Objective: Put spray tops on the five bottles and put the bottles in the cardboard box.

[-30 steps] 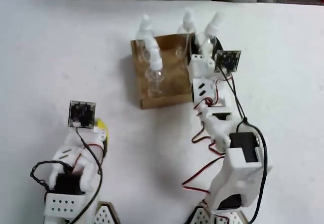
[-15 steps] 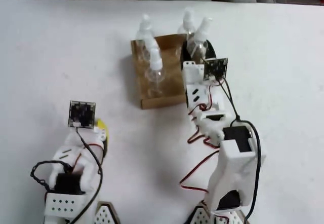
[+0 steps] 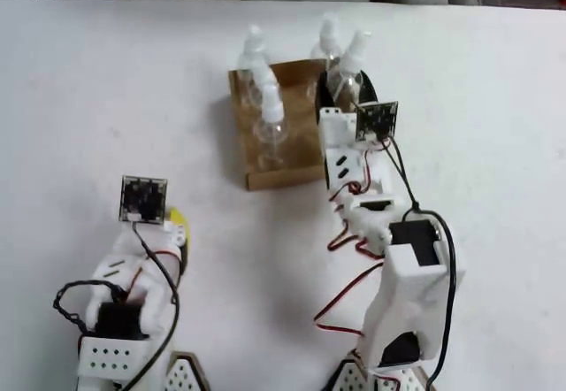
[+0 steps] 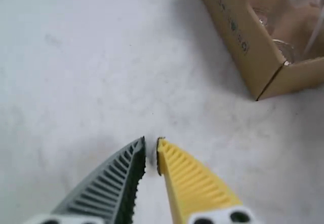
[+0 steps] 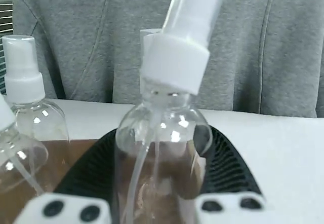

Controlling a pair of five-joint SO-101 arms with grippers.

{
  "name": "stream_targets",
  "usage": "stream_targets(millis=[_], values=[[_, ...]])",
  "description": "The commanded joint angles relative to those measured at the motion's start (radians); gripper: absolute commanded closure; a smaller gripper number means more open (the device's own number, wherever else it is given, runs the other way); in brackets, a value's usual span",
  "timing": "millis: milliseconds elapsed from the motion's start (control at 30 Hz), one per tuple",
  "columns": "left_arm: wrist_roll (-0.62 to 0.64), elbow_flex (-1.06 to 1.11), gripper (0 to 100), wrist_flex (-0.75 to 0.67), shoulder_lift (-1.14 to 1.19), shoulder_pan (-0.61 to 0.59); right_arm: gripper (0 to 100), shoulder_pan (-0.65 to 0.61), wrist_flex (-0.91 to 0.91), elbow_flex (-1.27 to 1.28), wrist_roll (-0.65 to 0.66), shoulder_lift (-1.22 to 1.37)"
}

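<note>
clamps a clear bottle (image 5: 161,148) with tilted spray top (image 5: 179,51) between the black fingers (image 5: 225,165) of the right gripper (image 5: 159,158), cardboard box (image 3: 265,177) just beneath, and holds the left gripper (image 4: 151,155) nearly closed, empty.

The open brown cardboard box (image 3: 265,177) holds a clear upright bottle (image 3: 269,127) with a white spray top (image 3: 271,99), near its front wall. A tilted bottle (image 5: 159,153), also capped, is at the box's right rear corner. Other capped bottles (image 3: 254,53) stand along the box's rear side.
</note>
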Motion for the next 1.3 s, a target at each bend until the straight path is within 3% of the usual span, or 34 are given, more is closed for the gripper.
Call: stream_targets(millis=[0,200,367,467,600,833,1033,1133,1267], values=[[-0.002,-0.003,94,-0.025,-0.012,-0.004,98.2,0.008,-0.021,0.034,0.006,-0.111],[0.006,-0.005,94,-0.052,-0.012,0.008,98.2,0.004,0.031,0.183,0.003,-0.337],[0.012,-0.02,94,-0.117,-0.013,0.101,98.2,0.024,0.249,0.238,-0.101,-0.545],[0.097,-0.106,94,-0.114,-0.013,0.163,98.2,0.027,0.426,0.261,-0.107,-0.688],[0.204,-0.233,94,-0.06,-0.013,0.294,98.2,0.021,0.657,0.287,-0.11,-0.886],[0.219,-0.316,94,-0.044,-0.013,0.662,98.2,-0.047,1.035,0.284,-0.11,-1.173],[0.219,-0.311,94,-0.084,-0.013,0.909,98.2,-0.151,1.285,0.299,-0.153,-1.389],[0.213,-0.267,94,-0.158,-0.012,0.954,98.2,-0.213,1.422,0.316,-0.218,-1.492],[0.212,-0.173,94,-0.273,-0.012,0.924,98.2,-0.268,1.661,0.321,-0.236,-1.667]])
